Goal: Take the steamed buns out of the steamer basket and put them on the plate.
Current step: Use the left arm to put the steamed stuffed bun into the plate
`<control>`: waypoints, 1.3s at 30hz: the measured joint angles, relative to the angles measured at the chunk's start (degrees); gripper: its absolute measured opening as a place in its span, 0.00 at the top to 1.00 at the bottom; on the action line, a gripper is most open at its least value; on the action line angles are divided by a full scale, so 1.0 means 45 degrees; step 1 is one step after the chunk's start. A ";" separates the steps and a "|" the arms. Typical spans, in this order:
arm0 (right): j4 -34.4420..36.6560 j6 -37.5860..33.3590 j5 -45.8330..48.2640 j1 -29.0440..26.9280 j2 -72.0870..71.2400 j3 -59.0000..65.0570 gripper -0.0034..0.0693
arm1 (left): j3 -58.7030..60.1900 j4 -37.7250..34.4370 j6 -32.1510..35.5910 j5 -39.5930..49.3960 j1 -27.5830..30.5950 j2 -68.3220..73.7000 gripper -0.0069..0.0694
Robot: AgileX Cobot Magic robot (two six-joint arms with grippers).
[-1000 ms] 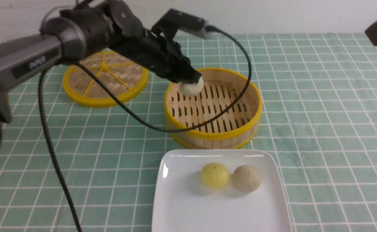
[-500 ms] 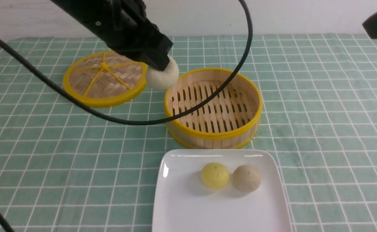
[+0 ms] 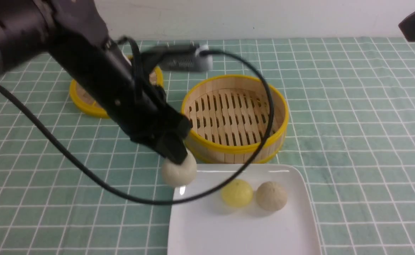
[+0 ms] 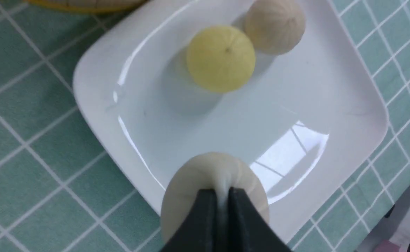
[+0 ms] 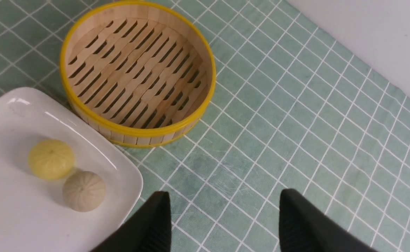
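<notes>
The green checked tablecloth [image 3: 352, 124] bears the steamer basket [image 3: 235, 150], a woven lid [image 3: 82, 105] and the plate [image 3: 235, 233].

The left arm [image 3: 97, 81] and its end effector [image 4: 221, 191] are black. A long black cable [image 3: 150, 202] loops off the arm.

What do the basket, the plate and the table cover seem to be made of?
Basket: looks like bamboo or light wood, matt, with separate slats in wall and floor; the yellow rims look smooth, perhaps plastic. Plate: glossy white, probably ceramic or melamine; it shows sharp reflections. Cover: seems green fabric with white grid lines, matt and slightly mottled.
</notes>
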 joint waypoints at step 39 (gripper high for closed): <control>0.0709 0.0000 0.0325 0.0000 0.0000 0.0000 0.37 | 0.1052 0.0158 0.0452 -0.3986 -0.1655 0.2605 0.67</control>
